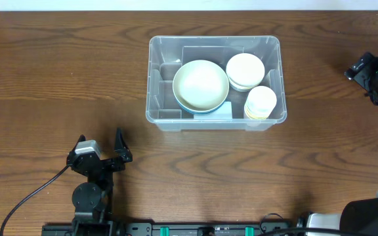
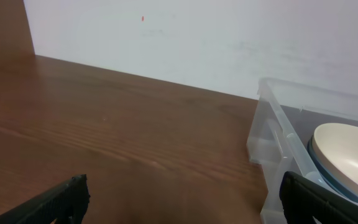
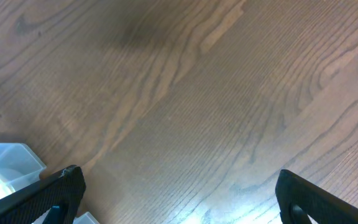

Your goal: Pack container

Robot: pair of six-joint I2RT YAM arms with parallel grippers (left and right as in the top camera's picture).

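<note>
Three bowl stacks (image 1: 201, 85) sit in the container (image 1: 215, 38); left fingers (image 2: 64, 199) and right fingers (image 3: 55, 193) spread.

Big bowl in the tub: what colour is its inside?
Cream; the bowl shows best overhead.

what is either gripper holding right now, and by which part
Nothing is held. The left gripper and the right gripper both stand open and empty, apart from the container.
</note>
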